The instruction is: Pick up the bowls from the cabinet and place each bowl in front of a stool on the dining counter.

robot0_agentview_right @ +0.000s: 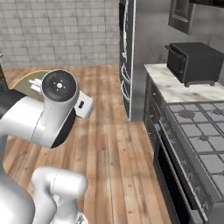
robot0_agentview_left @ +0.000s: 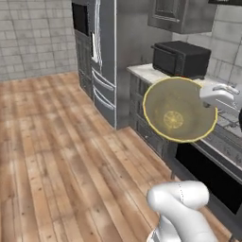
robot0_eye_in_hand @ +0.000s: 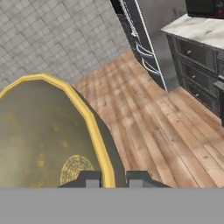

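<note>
gripper (robot0_eye_in_hand: 111, 178) pinched shut on the yellow rim of the tan bowl (robot0_agentview_left: 178, 109), one tip each side of the rim in the hand view, so the bowl is held by its edge. bowl is tipped up on its side, inside facing the left base camera, hanging in the air over the wood floor (robot0_agentview_left: 61, 156), just out from the stove (robot0_agentview_right: 197, 135). in the right base view only a sliver of the rim peeks out behind the arm's big joint.

landmark = stove. toaster oven (robot0_agentview_left: 180, 58) sits on the marble worktop (robot0_agentview_right: 175, 85) just past the stove, fridge (robot0_agentview_left: 101, 52) stands past that, a wall cabinet (robot0_agentview_left: 179, 14) hangs above the toaster oven. can't tell if its door is open. tiled wall beyond.

step: looks like carry phase, bowl already out of the cabinet and in transit. dining counter and stools not in these frames, red bowl neither.

next move probably calls for driving or turning the base away from the stove until the counter comes into view, keeping the pinch firm since an edge grip on a tilted bowl could slip or swing. then level the bowl, lower it in front of a stool, release.
</note>
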